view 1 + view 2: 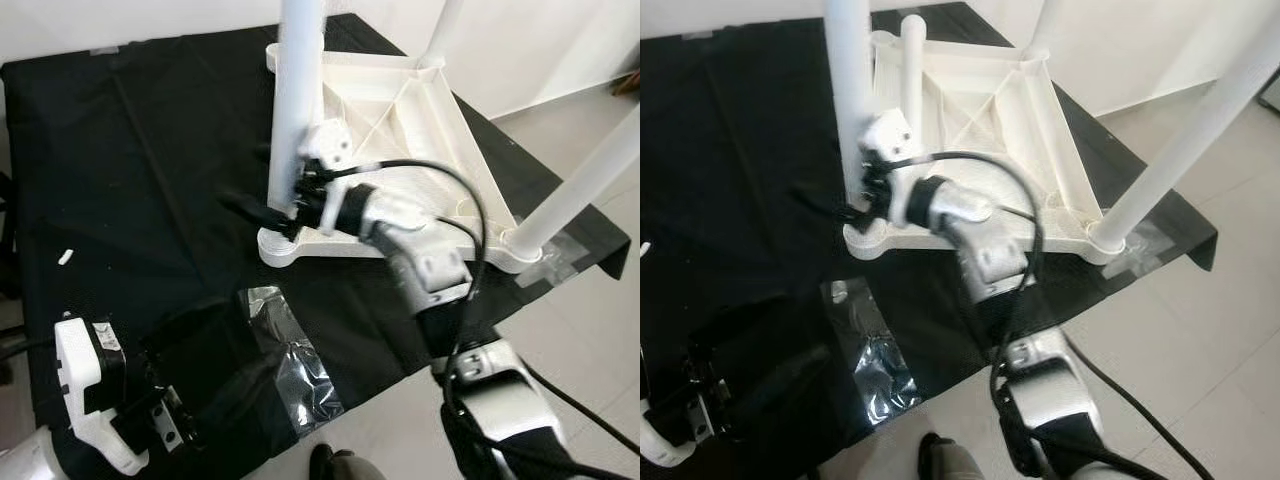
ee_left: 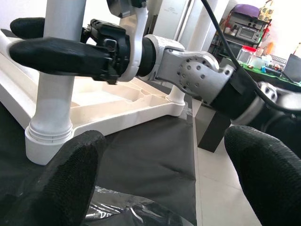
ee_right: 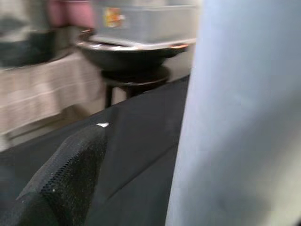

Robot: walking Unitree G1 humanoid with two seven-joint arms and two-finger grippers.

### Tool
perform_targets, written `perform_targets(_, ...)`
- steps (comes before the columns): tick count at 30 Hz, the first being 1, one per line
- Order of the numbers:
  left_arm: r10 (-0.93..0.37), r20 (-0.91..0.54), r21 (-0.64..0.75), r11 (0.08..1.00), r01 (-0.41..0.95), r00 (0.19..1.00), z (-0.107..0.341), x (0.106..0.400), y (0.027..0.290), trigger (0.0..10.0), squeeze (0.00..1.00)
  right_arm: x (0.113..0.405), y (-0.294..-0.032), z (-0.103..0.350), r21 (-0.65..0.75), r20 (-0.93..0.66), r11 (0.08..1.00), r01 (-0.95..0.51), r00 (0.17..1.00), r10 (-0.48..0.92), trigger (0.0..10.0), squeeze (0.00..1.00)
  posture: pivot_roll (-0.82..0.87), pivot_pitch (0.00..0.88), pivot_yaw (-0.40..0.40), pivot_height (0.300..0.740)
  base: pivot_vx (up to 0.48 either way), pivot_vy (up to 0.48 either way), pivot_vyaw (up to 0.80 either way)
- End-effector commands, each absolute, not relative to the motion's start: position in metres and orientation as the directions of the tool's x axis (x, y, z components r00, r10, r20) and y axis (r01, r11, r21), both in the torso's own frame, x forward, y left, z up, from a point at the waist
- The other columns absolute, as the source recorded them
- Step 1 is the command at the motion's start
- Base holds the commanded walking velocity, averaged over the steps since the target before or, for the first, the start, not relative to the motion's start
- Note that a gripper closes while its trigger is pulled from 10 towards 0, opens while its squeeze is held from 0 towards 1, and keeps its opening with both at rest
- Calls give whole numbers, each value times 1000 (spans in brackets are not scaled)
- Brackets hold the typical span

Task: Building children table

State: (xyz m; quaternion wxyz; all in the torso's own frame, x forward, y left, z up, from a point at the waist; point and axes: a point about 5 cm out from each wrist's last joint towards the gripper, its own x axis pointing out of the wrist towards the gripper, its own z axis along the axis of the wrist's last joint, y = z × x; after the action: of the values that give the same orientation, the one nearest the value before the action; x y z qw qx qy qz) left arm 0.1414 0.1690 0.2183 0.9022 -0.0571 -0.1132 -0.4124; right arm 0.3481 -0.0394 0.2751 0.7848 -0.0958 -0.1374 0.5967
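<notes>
Right gripper (image 1: 272,212) open around the near table leg (image 1: 296,100), well above its socket; one black finger (image 2: 56,51) crossing the front of the leg in the left wrist view, the other barely visible behind. Leg upright, long axis vertical, seated in the near left corner of the upturned white tabletop (image 1: 400,110). Right arm reaching in from the tile floor side, cable looping over the tabletop's underside ribs. Likely step: pressing or twisting this leg home in its socket, so any push probably needs to run straight down the leg's axis. Left gripper (image 2: 164,174) spread wide, holding nothing, raised well above the black cloth (image 1: 150,180) to the robot's left, near the taped patch (image 1: 290,350), pointed toward the same leg but well apart from it. Right arm clearly the nearer one. Three other legs standing: far left (image 1: 912,60), far right (image 1: 445,30) and near right (image 1: 590,180). Tabletop's near right corner close to the cloth's edge, tile floor (image 1: 580,110) beyond. Open cloth to the left of the leg for the left arm to come in and steady. Risk: sideways force tipping or sliding the light tabletop.
</notes>
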Motion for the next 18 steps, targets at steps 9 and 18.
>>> perform_targets(9, -732, 230, -2, 659, 752, 641, 220, 133, 168, 10000, 0, 359, -50, 284, -294, 73, 98, -951, 80, 994, 10000, 0, 210, 259, -140, 740, 0, 0, 0)
perform_targets(18, -725, 222, -3, 668, 744, 652, 221, 130, 170, 10000, 0, 366, -61, 279, -219, 64, -21, -976, -36, 997, 0, 0, 211, 278, -138, 740, 0, 0, 0)
